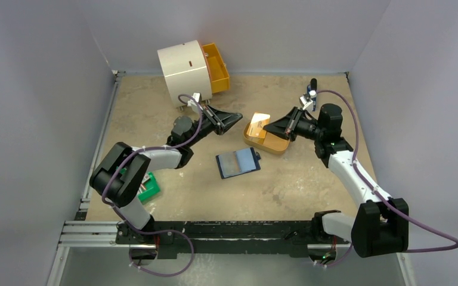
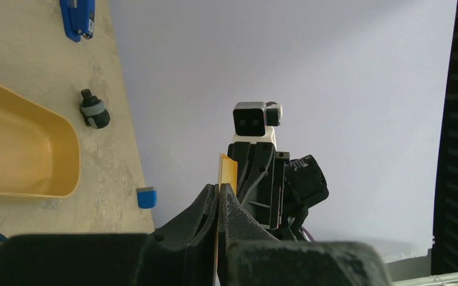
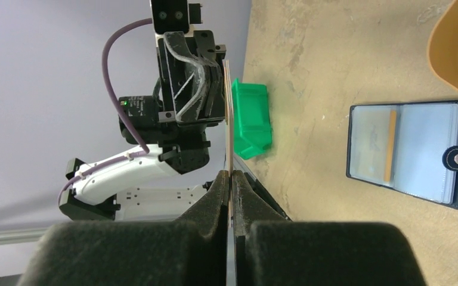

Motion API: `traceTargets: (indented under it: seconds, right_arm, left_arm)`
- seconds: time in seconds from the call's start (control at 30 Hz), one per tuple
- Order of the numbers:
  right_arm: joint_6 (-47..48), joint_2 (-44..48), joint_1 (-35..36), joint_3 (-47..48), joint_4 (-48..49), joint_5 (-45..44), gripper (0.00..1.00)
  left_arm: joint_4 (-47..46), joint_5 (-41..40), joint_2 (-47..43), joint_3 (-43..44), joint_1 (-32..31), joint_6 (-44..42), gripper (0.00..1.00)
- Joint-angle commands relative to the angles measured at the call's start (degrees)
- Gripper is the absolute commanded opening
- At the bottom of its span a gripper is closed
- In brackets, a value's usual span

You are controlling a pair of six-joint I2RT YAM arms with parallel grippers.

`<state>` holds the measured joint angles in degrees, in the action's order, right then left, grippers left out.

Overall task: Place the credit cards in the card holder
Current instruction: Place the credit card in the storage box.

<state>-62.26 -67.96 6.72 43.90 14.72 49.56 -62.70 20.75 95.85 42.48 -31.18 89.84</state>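
Credit card [image 1: 260, 119] tan-yellow. Card holder [image 1: 237, 162] navy outside, grey-blue pockets. Tray [image 1: 274, 146] orange. Box [image 1: 149, 186] green. Desk [image 1: 310, 179] mottled beige. Arm cables [image 1: 198, 119] purple.

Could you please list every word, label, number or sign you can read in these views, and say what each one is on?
None can be read in any view.
The credit card shows only pale marks, too blurred to read.
The card holder, the green box and the orange tray show no writing.
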Motion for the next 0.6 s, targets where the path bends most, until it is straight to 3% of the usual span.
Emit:
traceTargets:
  seconds: [0.0,0.17,0.37,0.47,0.57]
  right_arm:
    - [1.59,1.37,-0.22,0.24,0.08,0.16,0.00]
    - [0.89,1.61,-0.26,0.13,1.57,0.48,0.00]
    - [-1.13,2.08,-0.60,-0.93,4.95,1.70,0.00]
    - [-2.94,2.46,-0.90,-1.88,7.91,2.60,0.00]
    - [-5.44,2.51,-0.92,-2.95,11.98,3.64,0.00]
  left_arm:
    - [0.08,-1.33,-2.59,0.86,0.15,-2.86,0.00]
    - [0.38,0.22,-1.50,1.43,0.15,-2.91,0.00]
    - [-6.24,4.92,-1.02,-0.74,0.15,0.67,0.45]
    - [-9.48,8.28,-0.93,-1.60,0.20,2.35,0.55]
    - [-13.82,10.67,-0.90,-2.74,0.21,4.63,0.57]
